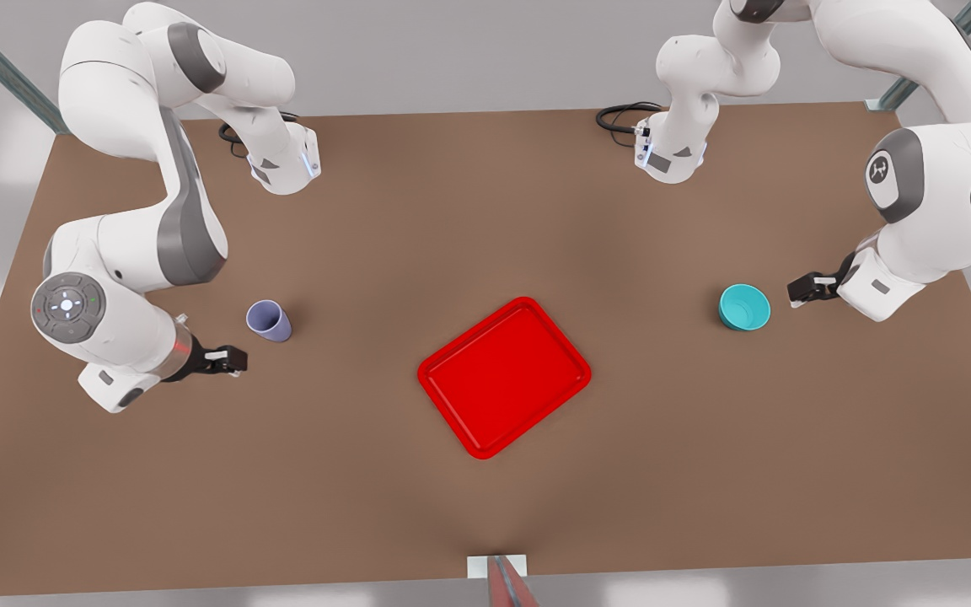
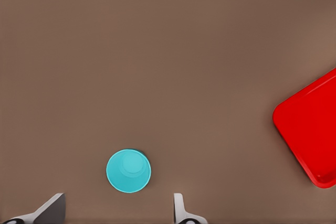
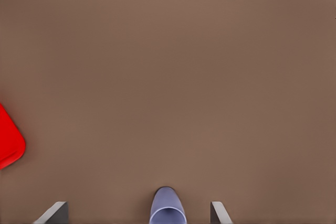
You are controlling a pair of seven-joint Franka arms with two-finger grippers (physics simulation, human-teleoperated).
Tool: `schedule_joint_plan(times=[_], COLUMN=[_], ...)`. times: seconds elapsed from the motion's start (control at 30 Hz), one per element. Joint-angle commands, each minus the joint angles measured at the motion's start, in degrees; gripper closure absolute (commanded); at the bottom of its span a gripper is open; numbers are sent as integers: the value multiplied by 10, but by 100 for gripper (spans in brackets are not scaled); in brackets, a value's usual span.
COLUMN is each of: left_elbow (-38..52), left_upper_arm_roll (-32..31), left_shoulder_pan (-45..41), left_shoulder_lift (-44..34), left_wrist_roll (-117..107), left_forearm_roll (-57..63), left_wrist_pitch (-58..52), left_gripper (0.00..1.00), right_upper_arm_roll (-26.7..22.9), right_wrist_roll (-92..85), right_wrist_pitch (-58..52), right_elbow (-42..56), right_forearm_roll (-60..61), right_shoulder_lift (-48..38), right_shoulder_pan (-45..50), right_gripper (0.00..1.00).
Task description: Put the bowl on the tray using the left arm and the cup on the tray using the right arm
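Observation:
The turquoise bowl (image 1: pixel 744 307) stands upright on the brown table at the front view's right. My left gripper (image 1: pixel 807 291) is just beside it, apart from it and open. In the left wrist view the bowl (image 2: pixel 128 170) sits just ahead of the spread fingertips (image 2: pixel 52 208). The lavender cup (image 1: pixel 269 320) stands at the front view's left, with my right gripper (image 1: pixel 228 361) open close beside it. In the right wrist view the cup (image 3: pixel 168 207) lies between the spread fingers (image 3: pixel 219 212). The red tray (image 1: pixel 504 377) lies bare in the middle of the table.
Corners of the tray (image 2: pixel 310 129) (image 3: pixel 8 142) show in both wrist views. Black cables (image 1: pixel 624 114) lie by the arm bases at the table's back edge. A small bracket (image 1: pixel 498 569) sits at the table's front edge.

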Motion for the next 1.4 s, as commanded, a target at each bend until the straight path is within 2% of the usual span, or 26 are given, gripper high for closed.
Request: schedule_joint_plan(times=[0.0, 0.1, 0.17, 0.2, 0.3, 0.37, 0.47, 0.5, 0.7, 1.1, 1.13, 1.17, 1.37], left_elbow=[0, -7, -113, -165, -198, -255, -272, -288, -337, -356, -356, -356, -356], left_upper_arm_roll=[0, 0, 1, 1, 1, 1, 1, 1, 2, 3, 3, 3, 3], left_shoulder_pan=[1, 5, 71, 103, 145, 161, 180, 182, 182, 182, 181, 181, 182], left_shoulder_lift=[0, 1, 1, 13, 81, 95, 138, 139, 133, 151, 152, 156, 163], left_wrist_roll=[0, 3, 90, 133, 284, 370, 464, 475, 513, 512, 512, 512, 508], left_forearm_roll=[0, 0, -61, -116, -168, -219, -267, -267, -269, -268, -267, -267, -267], left_wrist_pitch=[0, 0, 65, 96, 189, 257, 285, 300, 317, 318, 323, 328, 329], left_gripper=[0, 0, 0, 0, 0, 0, 0, 0, 0, 0, 17, 49, 50], right_upper_arm_roll=[0, 0, 0, 3, 4, 5, 4, 3, 3, 3, 3, 3, 3], right_wrist_roll=[0, 4, 11, 12, 42, 41, 35, 34, 37, 37, 37, 37, 37], right_wrist_pitch=[0, -6, -4, 3, 104, 126, 120, 108, 106, 106, 106, 106, 106], right_elbow=[0, -17, -73, -123, -301, -363, -343, -317, -311, -298, -298, -294, -295], right_forearm_roll=[-1, -1, -6, -3, 19, 44, 43, 44, 44, 44, 44, 44, 44], right_shoulder_lift=[0, -2, -20, -52, -163, -202, -200, -198, -198, -196, -196, -195, -194], right_shoulder_pan=[0, -9, -13, -27, -48, -69, -70, -77, -75, -75, -76, -73, -74], right_gripper=[0, 0, 0, 0, 0, 0, 0, 0, 0, 0, 0, 0, 0])
